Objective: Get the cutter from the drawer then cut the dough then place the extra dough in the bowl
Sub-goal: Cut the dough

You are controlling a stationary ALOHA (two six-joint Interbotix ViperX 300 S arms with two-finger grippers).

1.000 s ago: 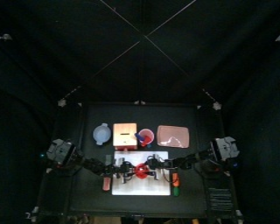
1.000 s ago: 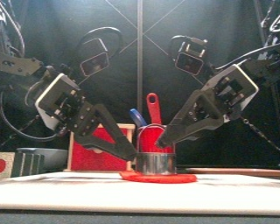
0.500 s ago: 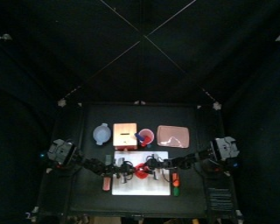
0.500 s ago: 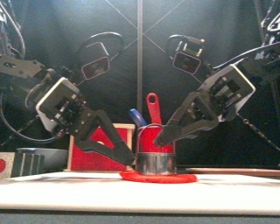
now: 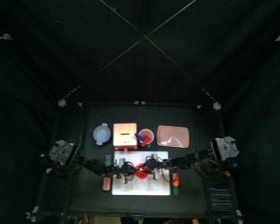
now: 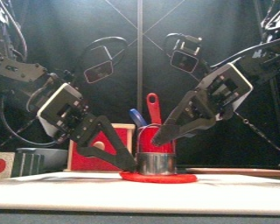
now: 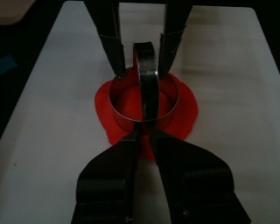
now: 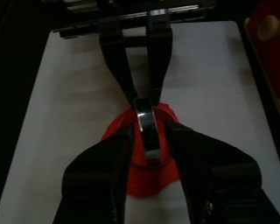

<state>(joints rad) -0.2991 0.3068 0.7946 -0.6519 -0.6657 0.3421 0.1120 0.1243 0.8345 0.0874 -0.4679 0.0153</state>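
Both arms are in on the cutter (image 6: pixel 157 164): the left gripper (image 7: pixel 147 147) pinches its near rim, and the right gripper (image 8: pixel 145 133) is clamped on the opposite side. The cutter stands on the red dough (image 6: pixel 157 178), mid-board (image 7: pixel 55 105).

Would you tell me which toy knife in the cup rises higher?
The red knife; it stands well above the blue knife, which pokes out lower beside it.
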